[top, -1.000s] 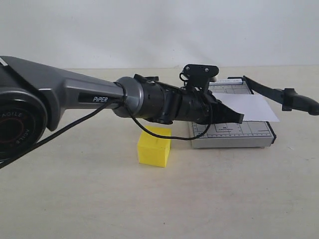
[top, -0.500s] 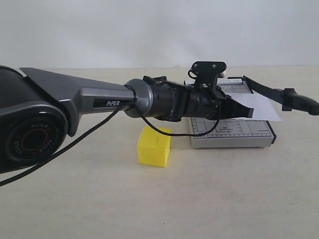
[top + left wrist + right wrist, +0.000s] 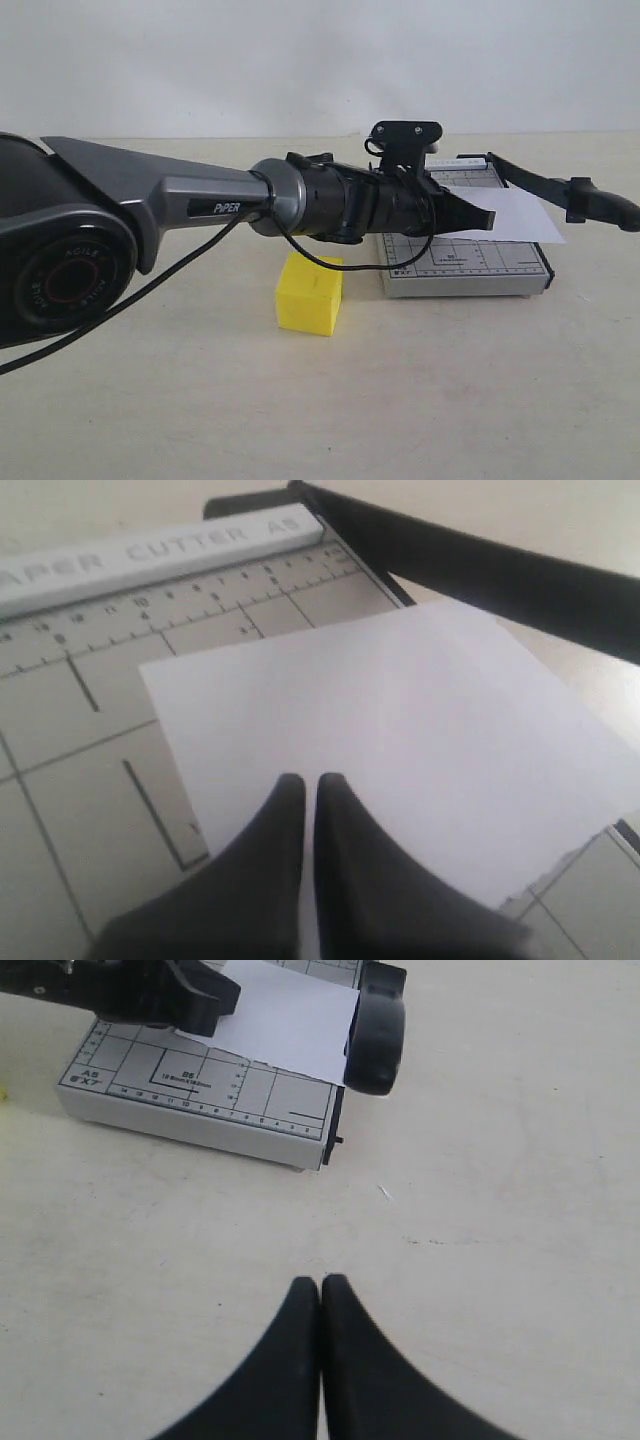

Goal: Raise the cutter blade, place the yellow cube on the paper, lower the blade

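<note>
The yellow cube (image 3: 310,293) sits on the table, left of the grey gridded board (image 3: 465,268) and under my left arm. The white paper (image 3: 515,215) (image 3: 400,730) lies on the board, its right edge overhanging. The black cutter blade (image 3: 560,188) (image 3: 480,570) slants out past the board's right side, and its thick handle (image 3: 375,1030) appears lifted off the board. My left gripper (image 3: 490,219) (image 3: 310,780) hovers over the paper, shut and holding nothing. My right gripper (image 3: 320,1282) is shut over bare table, in front of the board (image 3: 190,1090); the exterior view does not show it.
The left arm's grey link and its black cable (image 3: 200,240) stretch across the left half of the exterior view, above the cube. A white bar marked PAPER CUTTER (image 3: 150,550) runs along the board's far edge. Beige tabletop (image 3: 400,400) surrounds the board.
My left gripper moved right and a little up over the paper, then eased back slightly. The cube and blade have stayed where they were; the paper has slid slightly to the right.
</note>
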Robot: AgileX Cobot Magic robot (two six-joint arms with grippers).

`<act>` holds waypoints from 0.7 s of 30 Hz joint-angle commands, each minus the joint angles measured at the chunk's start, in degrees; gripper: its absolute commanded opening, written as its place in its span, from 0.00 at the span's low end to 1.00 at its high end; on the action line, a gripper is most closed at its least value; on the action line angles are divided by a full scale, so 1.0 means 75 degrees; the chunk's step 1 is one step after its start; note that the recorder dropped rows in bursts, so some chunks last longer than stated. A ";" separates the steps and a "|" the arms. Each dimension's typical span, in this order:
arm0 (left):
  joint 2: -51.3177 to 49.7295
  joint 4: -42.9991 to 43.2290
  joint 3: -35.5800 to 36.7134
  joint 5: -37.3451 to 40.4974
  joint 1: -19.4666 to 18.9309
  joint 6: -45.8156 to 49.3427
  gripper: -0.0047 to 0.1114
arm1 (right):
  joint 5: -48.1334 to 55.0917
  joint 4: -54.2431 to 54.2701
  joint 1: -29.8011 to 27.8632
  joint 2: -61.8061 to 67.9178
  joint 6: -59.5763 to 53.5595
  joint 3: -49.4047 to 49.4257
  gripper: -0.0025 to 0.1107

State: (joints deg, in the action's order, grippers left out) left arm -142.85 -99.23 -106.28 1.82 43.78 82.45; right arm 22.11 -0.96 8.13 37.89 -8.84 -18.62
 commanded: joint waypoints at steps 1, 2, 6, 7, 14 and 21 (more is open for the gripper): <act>-0.0112 -0.0045 -0.0029 0.0380 0.0029 -0.0311 0.08 | -0.0058 0.0034 -0.0016 -0.0001 -0.0014 0.0037 0.02; -0.0107 -0.0045 -0.0029 0.0420 0.0029 -0.0311 0.08 | -0.0058 0.0034 -0.0016 -0.0001 -0.0014 0.0037 0.02; -0.0126 -0.0045 -0.0029 0.0792 0.0029 -0.0311 0.08 | -0.0058 0.0050 -0.0016 -0.0001 -0.0014 0.0037 0.02; -0.0126 -0.0045 -0.0045 0.0786 0.0029 -0.0311 0.08 | -0.0058 0.0050 -0.0016 -0.0001 -0.0014 0.0037 0.02; -0.0028 -0.0045 -0.0641 0.0263 0.0001 -0.0259 0.08 | -0.0058 0.0081 -0.0016 -0.0001 -0.0014 0.0037 0.02; 0.1560 -0.0049 0.0530 -0.1882 0.0109 -0.1090 0.08 | -0.0123 0.0218 -0.0016 -0.0001 -0.0014 0.0037 0.02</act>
State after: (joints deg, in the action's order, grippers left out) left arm -135.55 -99.44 -106.37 -5.83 43.89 77.60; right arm 22.11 0.00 8.13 37.89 -8.84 -18.62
